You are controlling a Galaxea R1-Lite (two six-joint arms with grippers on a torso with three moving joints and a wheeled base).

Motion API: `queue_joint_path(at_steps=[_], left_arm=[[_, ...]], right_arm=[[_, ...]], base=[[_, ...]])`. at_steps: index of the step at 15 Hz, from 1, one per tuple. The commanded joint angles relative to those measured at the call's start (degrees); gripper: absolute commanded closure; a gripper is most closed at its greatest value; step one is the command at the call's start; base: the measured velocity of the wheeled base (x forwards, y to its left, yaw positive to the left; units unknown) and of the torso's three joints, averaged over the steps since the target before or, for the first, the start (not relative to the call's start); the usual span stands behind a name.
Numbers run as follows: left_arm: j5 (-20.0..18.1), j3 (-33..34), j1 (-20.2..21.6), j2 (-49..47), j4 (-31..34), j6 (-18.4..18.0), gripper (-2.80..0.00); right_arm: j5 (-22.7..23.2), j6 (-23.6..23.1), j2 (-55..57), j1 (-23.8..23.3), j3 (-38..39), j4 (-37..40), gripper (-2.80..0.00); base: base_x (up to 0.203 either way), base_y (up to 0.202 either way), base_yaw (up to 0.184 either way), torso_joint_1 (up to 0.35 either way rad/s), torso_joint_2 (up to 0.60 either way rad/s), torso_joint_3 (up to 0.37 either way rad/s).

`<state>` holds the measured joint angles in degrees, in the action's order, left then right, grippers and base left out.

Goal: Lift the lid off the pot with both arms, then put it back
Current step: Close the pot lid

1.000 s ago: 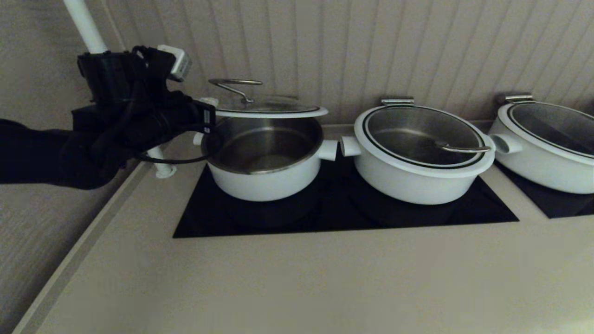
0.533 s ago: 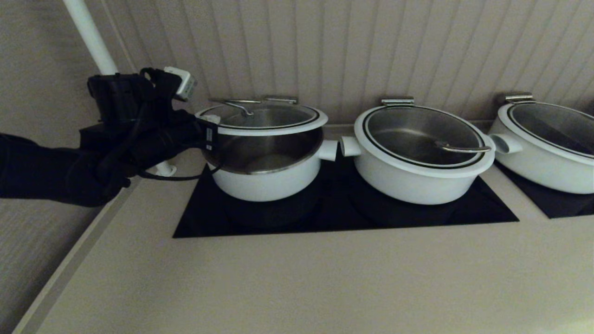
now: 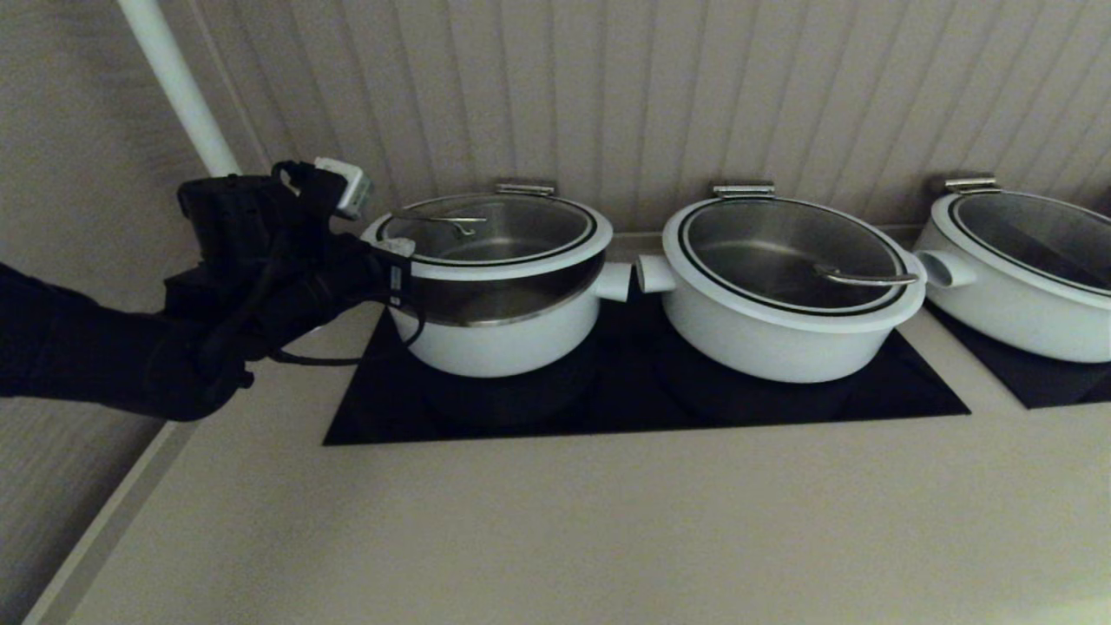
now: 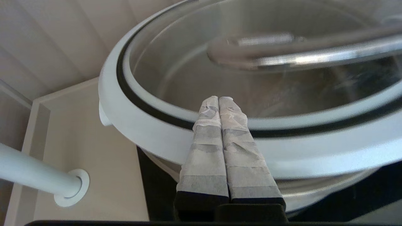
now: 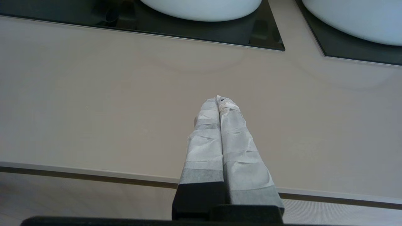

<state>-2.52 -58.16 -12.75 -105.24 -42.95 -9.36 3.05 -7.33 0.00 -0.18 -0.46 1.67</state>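
No text, label, brand, number or sign is showing legibly on anything in any view.

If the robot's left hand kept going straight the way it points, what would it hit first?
Probably the lid's looped steel handle: the shut left hand already lies over the lid, pointing across its glass, though depth is unclear.

Dim, murky head view; brighter wrist views w/ blurred lid handle [image 4: 301, 53].
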Motion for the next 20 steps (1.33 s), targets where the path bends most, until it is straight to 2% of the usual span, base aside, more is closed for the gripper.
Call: queue_joint_path(at_steps=[1, 9, 16, 20], left_arm=[[-0.02, 0.33, 0.01, -1.43, -2.42, 0.05, 0.00], [0.06, 8.04, 0.15, -4.50, -14.51, 0.17, 0.00], [0.16, 11.32, 1.21, -9.74, -25.77, -0.10, 0.00], [0.15, 13.02, 1.59, -11.52, -29.05, -0.04, 0.00]], right_arm=[[0.03, -0.06, 0.09, 0.01, -0.06, 0.00, 0.00], [0.03, -0.06, 0.09, 0.01, 0.02, 0.00, 0.00], [0.12, -0.06, 0.09, 0.01, 0.02, -0.09, 0.00], [0.12, -0.06, 0.09, 0.01, 0.11, -0.09, 0.00]], base=[[0.000, 0.000, 0.000, 0.000, 0.00, 0.000], [0.000, 0.000, 0.000, 0.000, 0.00, 0.000], [0.000, 0.000, 0.000, 0.000, 0.00, 0.000], [0.000, 0.000, 0.000, 0.000, 0.00, 0.000]])
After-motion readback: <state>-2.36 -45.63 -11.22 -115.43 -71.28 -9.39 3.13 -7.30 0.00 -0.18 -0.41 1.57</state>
